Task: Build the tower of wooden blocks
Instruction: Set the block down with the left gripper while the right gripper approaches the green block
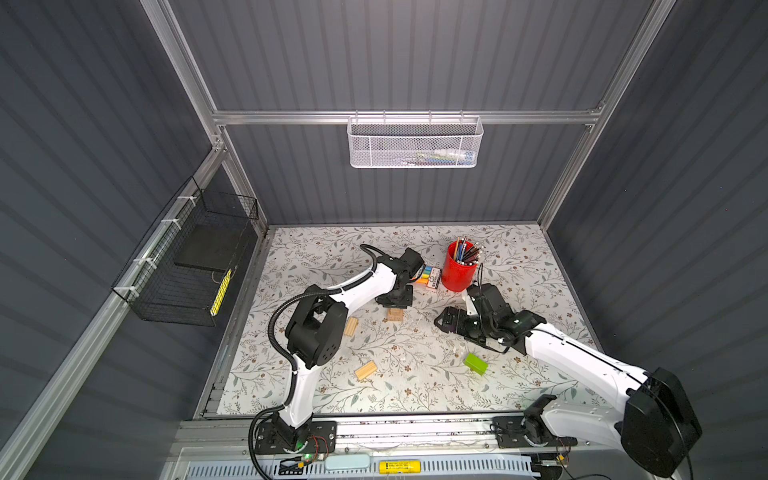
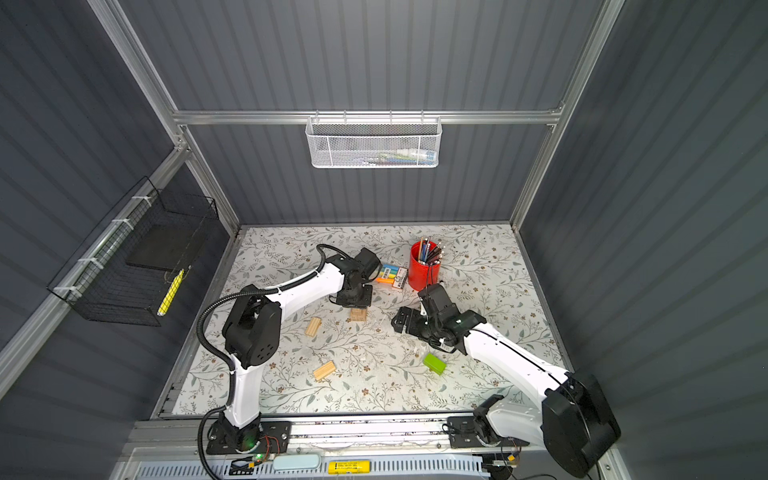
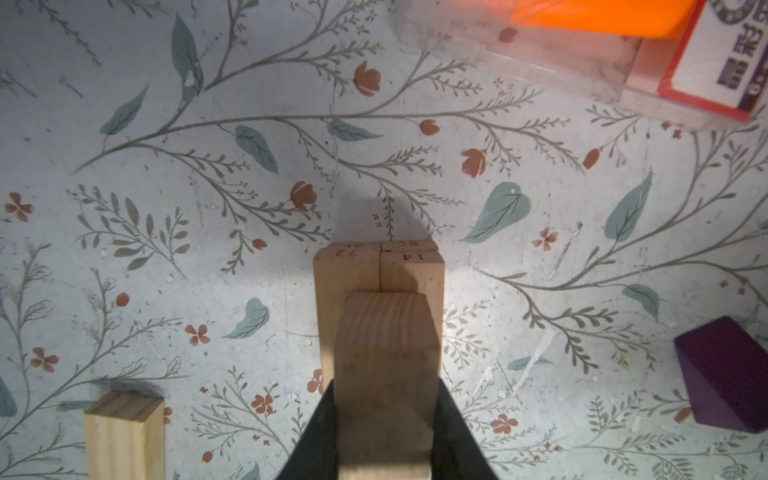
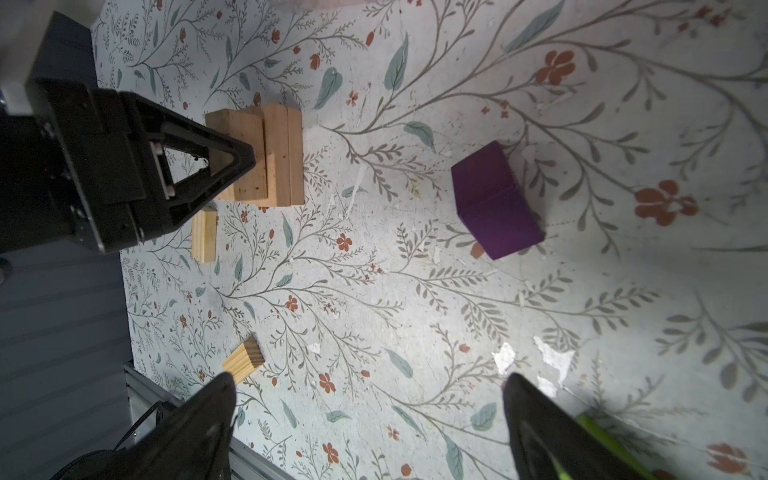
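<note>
Floral desk point(image 1: 519, 386); black wire basket point(image 1: 166, 286) on the left wall holds a dark slab point(image 1: 208, 249) and a yellow object point(image 1: 221, 293); red cup point(image 1: 457, 272) near the far edge holds pencils point(image 1: 467, 251); near the desk's middle, the tower point(image 4: 286, 158) is a low tan cluster; left tool point(image 3: 386, 419) grips a tan block point(image 3: 386, 353) over it, probably best lowered squarely and released gently; right tool point(image 4: 370, 399) gapes wide, empty.
</note>
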`<state>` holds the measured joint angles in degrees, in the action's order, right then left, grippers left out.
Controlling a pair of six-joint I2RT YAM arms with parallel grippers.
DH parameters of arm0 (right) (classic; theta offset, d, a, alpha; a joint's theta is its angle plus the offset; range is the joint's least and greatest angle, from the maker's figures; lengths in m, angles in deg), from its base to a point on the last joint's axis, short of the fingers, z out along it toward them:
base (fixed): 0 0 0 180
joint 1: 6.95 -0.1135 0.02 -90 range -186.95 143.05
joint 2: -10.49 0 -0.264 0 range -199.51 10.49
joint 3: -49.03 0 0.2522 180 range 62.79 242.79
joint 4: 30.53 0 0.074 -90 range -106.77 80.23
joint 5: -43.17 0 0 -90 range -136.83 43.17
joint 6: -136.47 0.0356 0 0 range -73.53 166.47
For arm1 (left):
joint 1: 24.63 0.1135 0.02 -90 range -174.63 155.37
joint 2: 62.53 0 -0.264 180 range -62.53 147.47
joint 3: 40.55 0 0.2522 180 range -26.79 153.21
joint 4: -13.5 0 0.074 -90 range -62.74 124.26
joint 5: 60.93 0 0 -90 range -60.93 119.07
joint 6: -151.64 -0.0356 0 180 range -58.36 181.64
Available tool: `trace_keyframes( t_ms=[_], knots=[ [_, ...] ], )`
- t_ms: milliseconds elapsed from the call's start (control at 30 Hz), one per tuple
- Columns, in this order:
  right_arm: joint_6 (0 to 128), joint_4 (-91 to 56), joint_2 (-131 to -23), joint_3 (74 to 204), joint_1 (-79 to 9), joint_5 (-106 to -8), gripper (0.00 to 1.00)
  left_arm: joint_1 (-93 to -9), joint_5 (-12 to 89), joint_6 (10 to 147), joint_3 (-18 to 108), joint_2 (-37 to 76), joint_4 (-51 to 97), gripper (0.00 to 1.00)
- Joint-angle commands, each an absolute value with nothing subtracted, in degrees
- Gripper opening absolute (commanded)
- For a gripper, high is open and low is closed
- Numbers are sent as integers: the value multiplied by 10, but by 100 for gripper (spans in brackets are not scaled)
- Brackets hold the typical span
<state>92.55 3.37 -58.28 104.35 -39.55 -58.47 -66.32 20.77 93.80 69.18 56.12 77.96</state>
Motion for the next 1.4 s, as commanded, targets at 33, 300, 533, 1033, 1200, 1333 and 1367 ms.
trace_keyframes(
  t_ms=[33, 300, 533, 1033, 1200, 1333, 1367],
  knots=[
    [926, 31, -586, 1037, -392, -588, 99, -662, 219, 939, 709, 576, 794, 23],
    [920, 39, -585, 1043, -392, -587, 99, -662, 216, 937, 713, 565, 797, 31],
    [904, 75, -578, 1057, -392, -575, 99, -662, 206, 936, 719, 550, 805, 42],
    [845, 220, -560, 1098, -391, -478, 99, -662, 205, 944, 640, 415, 771, 65],
    [845, 223, -568, 1074, -389, -491, 99, -667, 219, 950, 566, 335, 726, 74],
    [847, 213, -571, 1052, -384, -498, 99, -683, 219, 961, 502, 278, 691, 83],
    [845, 210, -569, 1048, -383, -494, 99, -686, 219, 964, 490, 266, 684, 86]
  ],
)
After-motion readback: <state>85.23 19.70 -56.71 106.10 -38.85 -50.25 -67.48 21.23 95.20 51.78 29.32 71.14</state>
